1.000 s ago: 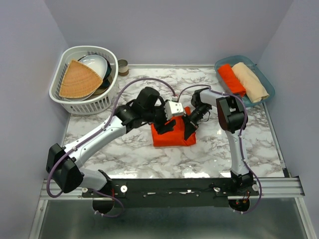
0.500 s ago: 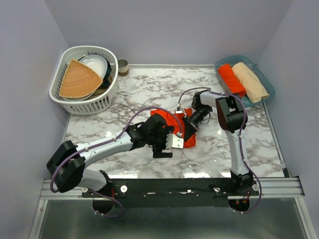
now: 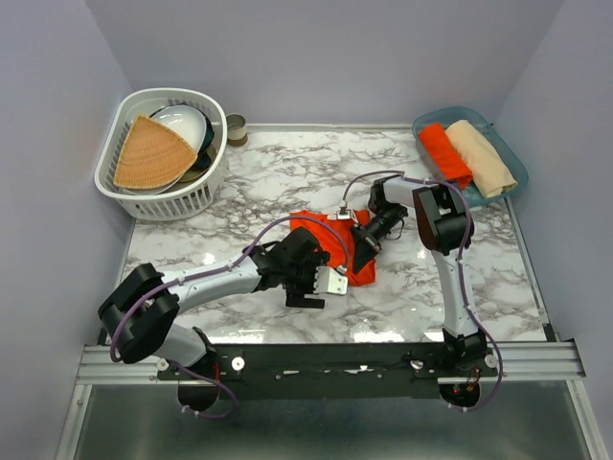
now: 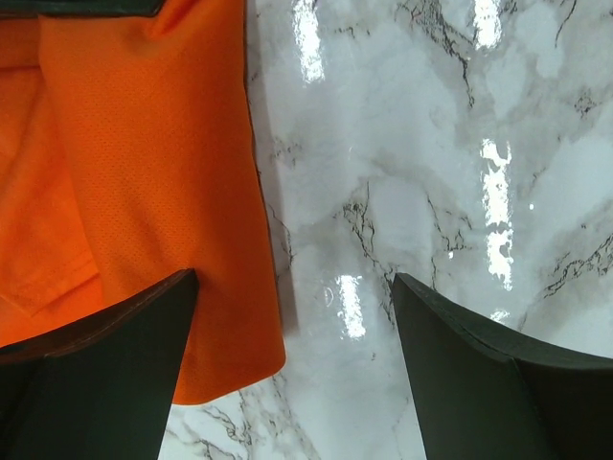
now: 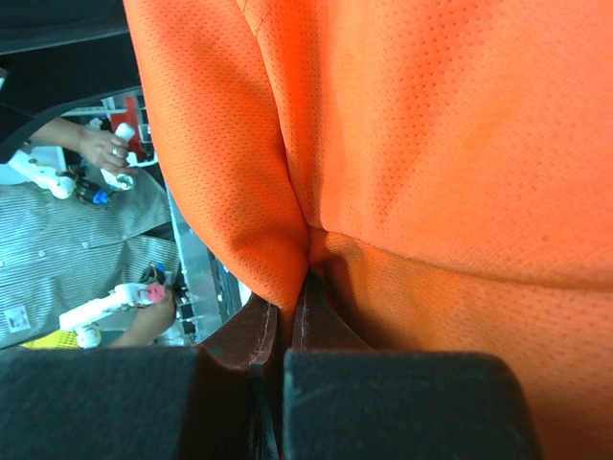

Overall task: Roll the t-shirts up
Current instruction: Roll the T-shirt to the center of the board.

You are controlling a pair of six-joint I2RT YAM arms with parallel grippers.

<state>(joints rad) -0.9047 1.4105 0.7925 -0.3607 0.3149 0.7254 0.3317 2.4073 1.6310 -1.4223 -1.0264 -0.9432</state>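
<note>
Orange t-shirt (image 3: 321, 228) in pinch of right tool (image 5: 292, 309), edge inside spread left tool (image 4: 294, 280)

orange t-shirts (image 3: 314, 227): 2; beige t-shirt (image 3: 482, 158): 1; white basket (image 3: 172, 93): 1; blue tray (image 3: 518, 169): 1; woven fan (image 3: 148, 153): 1

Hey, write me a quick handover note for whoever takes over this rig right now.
Left gripper: open, empty, straddling an edge of the orange t-shirt on the table.
Right gripper: shut on a fold of that shirt.
Done: an orange roll and a beige roll lie in the blue tub, back right.
Left: the shirt on the table is folded, not yet rolled.
</note>
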